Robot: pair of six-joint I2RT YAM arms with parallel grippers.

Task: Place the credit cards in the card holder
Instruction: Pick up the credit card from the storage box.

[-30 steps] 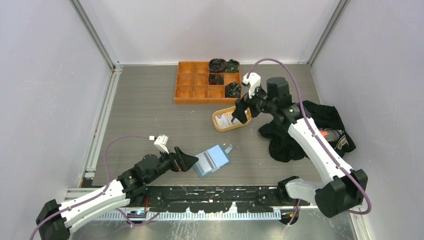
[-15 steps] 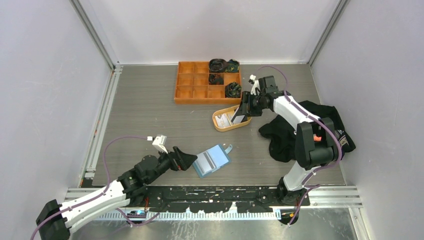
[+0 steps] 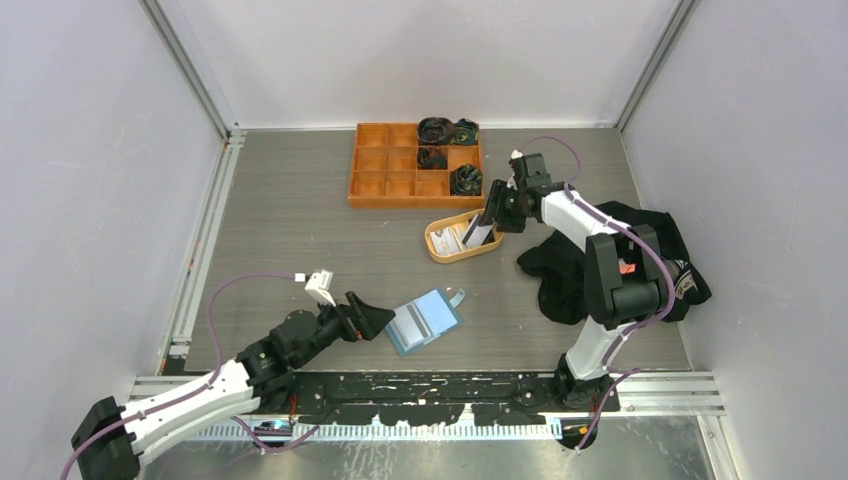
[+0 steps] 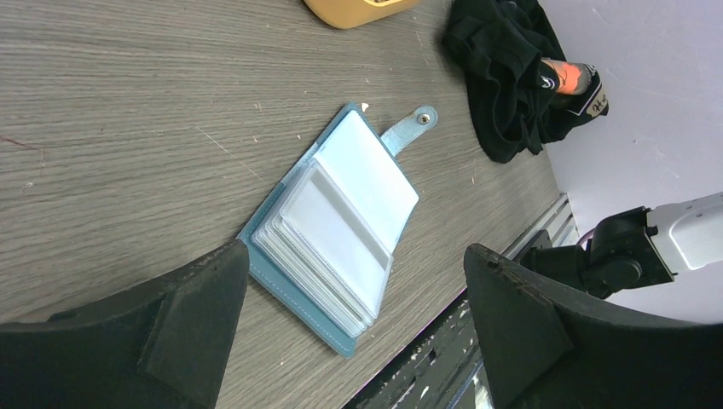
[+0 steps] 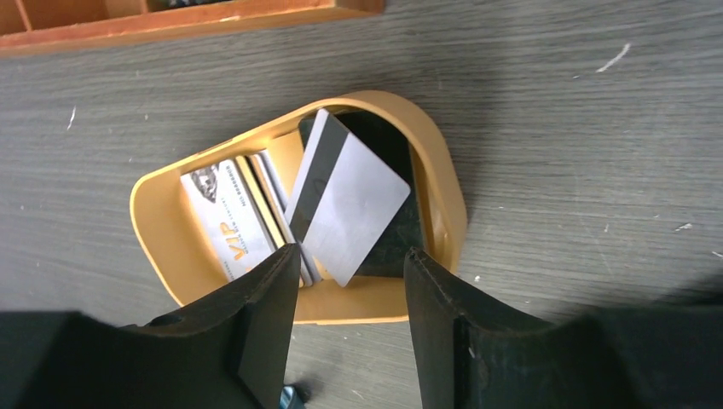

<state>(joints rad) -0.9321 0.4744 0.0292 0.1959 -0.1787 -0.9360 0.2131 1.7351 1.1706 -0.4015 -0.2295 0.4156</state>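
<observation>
The blue card holder [image 3: 423, 320] lies open on the table near the front, its clear slots up and its snap tab to the right; it also shows in the left wrist view [image 4: 337, 226]. My left gripper [image 3: 385, 322] is open and empty just left of it, touching nothing [image 4: 358, 341]. The credit cards lie in the oval tan dish [image 3: 440, 248]: a grey card with a dark stripe [image 5: 349, 213] tilted on top, a VIP card [image 5: 223, 217] and a black card [image 5: 396, 226]. My right gripper [image 3: 492, 218] is open and empty, just above the dish's near rim [image 5: 351, 260].
An orange compartment tray [image 3: 385, 170] with dark rolled items stands behind the dish. A black cloth heap [image 3: 600, 262] lies right of the dish under the right arm. Grey walls enclose the table on three sides, and a black rail [image 3: 430, 385] runs along the front.
The right arm has reached down and its gripper is now low over the dish. The left arm and the card holder have not moved.
</observation>
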